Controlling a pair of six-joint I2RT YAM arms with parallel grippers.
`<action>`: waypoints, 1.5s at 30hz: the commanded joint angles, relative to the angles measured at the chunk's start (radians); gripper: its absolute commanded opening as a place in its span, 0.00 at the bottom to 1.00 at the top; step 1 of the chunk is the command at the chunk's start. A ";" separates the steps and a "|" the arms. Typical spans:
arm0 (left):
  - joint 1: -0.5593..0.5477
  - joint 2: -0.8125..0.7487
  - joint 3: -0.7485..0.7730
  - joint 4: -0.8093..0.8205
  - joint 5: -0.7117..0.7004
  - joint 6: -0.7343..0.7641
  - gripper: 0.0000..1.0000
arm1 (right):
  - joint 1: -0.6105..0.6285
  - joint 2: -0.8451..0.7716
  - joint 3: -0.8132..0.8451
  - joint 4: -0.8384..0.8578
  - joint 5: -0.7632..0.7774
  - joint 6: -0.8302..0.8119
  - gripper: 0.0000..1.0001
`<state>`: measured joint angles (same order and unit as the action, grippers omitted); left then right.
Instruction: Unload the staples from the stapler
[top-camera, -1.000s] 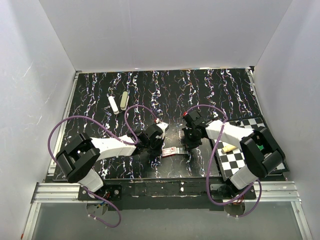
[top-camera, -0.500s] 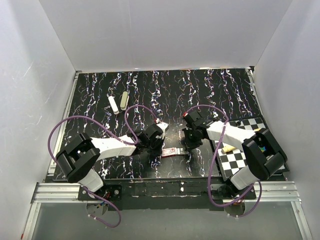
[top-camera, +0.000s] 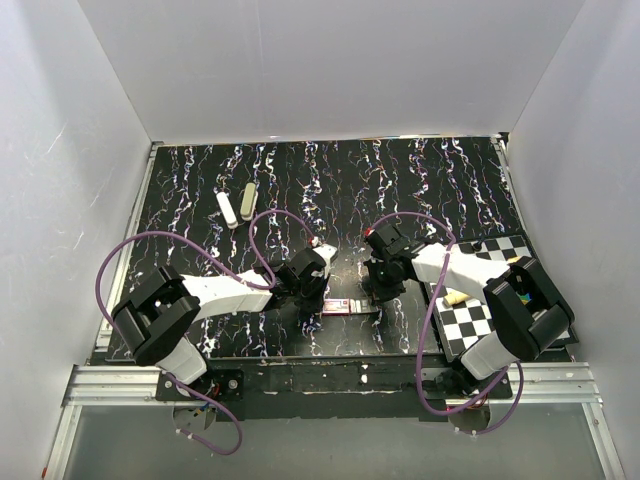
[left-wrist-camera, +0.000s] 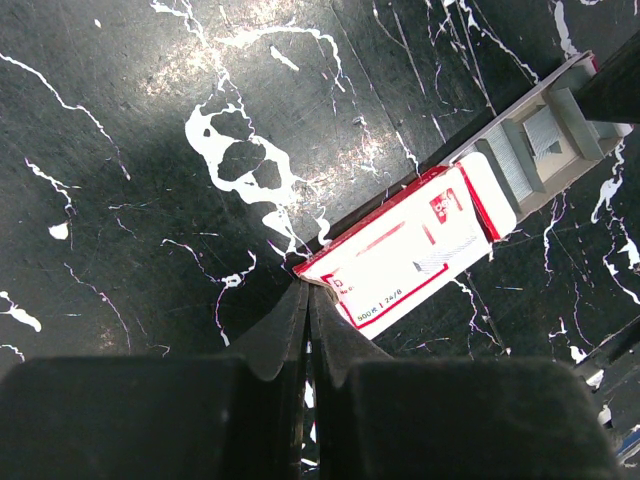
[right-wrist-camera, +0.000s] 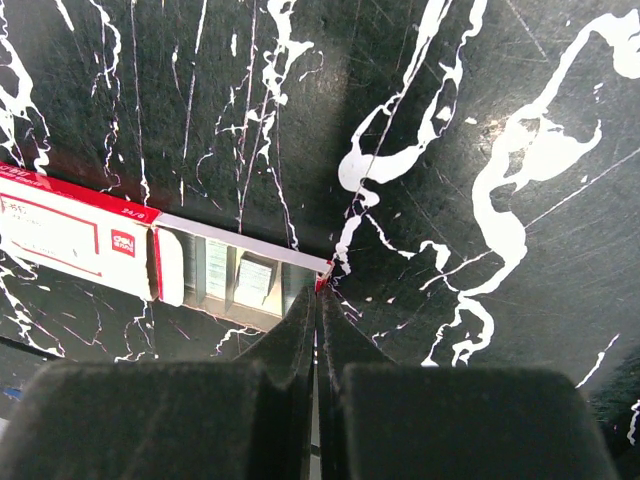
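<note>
**A:** What is laid out, largest first?

**B:** A black marbled bench (top-camera: 420, 180) is seen, with a checkered mat (top-camera: 495, 320) at its right edge. Both arms are folded inward to the near middle, where a red-and-white staple box (left-wrist-camera: 410, 250) lies flat.

**A:** And the stapler?

**B:** None can be named with certainty. Two pale oblong pieces (top-camera: 225, 208) lie far left, well apart from the arms.

**A:** How are the pincers set?

**B:** The left pincer (left-wrist-camera: 308, 290) is clenched, its tips against the sleeve's corner. The right pincer (right-wrist-camera: 318, 290) is clenched at the end corner of the grey tray (right-wrist-camera: 240, 275). Both sleeve and tray are seen grasped.

**A:** Which step is in hand?

**B:** The tray is judged part-drawn, with staples (left-wrist-camera: 545, 130) exposed. Next, the sleeve should be braced while the tray is nudged outward.
</note>
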<state>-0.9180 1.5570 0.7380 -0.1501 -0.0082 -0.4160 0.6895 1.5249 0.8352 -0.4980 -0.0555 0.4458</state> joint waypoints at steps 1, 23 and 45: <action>0.005 0.026 -0.009 -0.036 -0.007 0.011 0.00 | 0.019 -0.016 0.008 0.015 -0.032 0.011 0.01; 0.005 0.011 -0.026 -0.037 0.001 0.008 0.00 | 0.028 -0.054 -0.019 -0.019 0.051 0.027 0.01; 0.005 0.009 -0.025 -0.040 0.001 0.006 0.00 | 0.027 -0.080 -0.054 -0.030 0.077 0.027 0.01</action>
<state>-0.9180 1.5562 0.7372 -0.1493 0.0006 -0.4164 0.7094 1.4780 0.7925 -0.5220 0.0006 0.4679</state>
